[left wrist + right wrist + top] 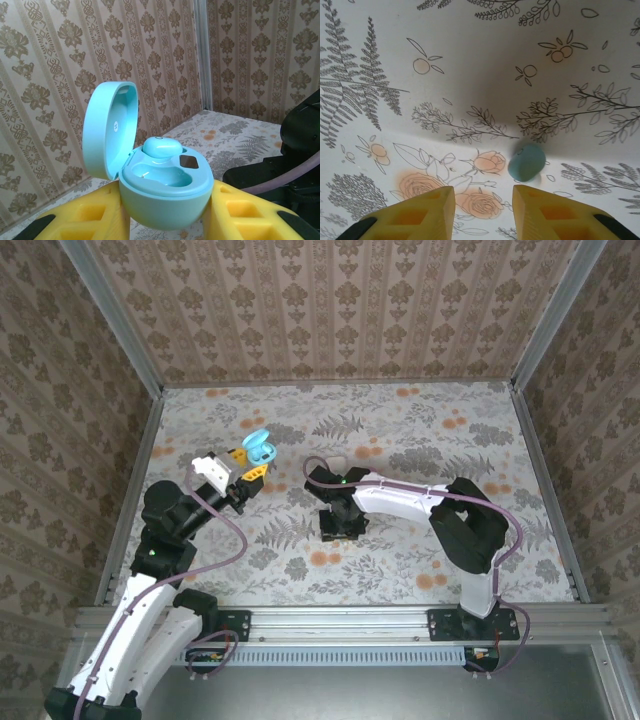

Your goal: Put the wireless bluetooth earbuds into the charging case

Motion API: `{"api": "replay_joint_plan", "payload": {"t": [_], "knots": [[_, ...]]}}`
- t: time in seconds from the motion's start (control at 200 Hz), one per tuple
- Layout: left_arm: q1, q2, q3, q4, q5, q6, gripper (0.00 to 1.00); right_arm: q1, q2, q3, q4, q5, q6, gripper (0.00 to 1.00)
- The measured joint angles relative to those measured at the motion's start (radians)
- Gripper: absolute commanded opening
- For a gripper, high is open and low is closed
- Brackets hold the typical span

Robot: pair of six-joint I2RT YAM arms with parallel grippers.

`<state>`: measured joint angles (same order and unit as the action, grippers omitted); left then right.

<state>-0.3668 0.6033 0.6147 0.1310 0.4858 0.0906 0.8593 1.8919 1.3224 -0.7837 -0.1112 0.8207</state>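
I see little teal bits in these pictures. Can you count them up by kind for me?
charging case: 1
earbuds: 2, one seated in the case, one loose on the table
total: 3

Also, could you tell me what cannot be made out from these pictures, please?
Right wrist: the loose earbud is featureless; its orientation is unclear.
Top external: that earbud is hidden under the right gripper; the charging case is too small to show its wells.
Left wrist: the bottom edge cuts off the left gripper holding the case.
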Motion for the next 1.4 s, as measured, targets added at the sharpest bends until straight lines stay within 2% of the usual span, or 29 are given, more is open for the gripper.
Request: {"api": "replay_joint_plan", "payload": {"t": [0.415, 1.4], "knots": [[0.000, 0.005, 0.000, 0.015, 0.000, 0.000, 0.37, 0.017, -0.002, -0.062, -0.005, 0.040, 0.100, 0.37], [0.000, 0.013, 0.000, 0.034, 0.000, 0.000, 0.37, 0.028, 0.056, 0.045, -0.036, 0.154, 0.090, 0.32]]}}
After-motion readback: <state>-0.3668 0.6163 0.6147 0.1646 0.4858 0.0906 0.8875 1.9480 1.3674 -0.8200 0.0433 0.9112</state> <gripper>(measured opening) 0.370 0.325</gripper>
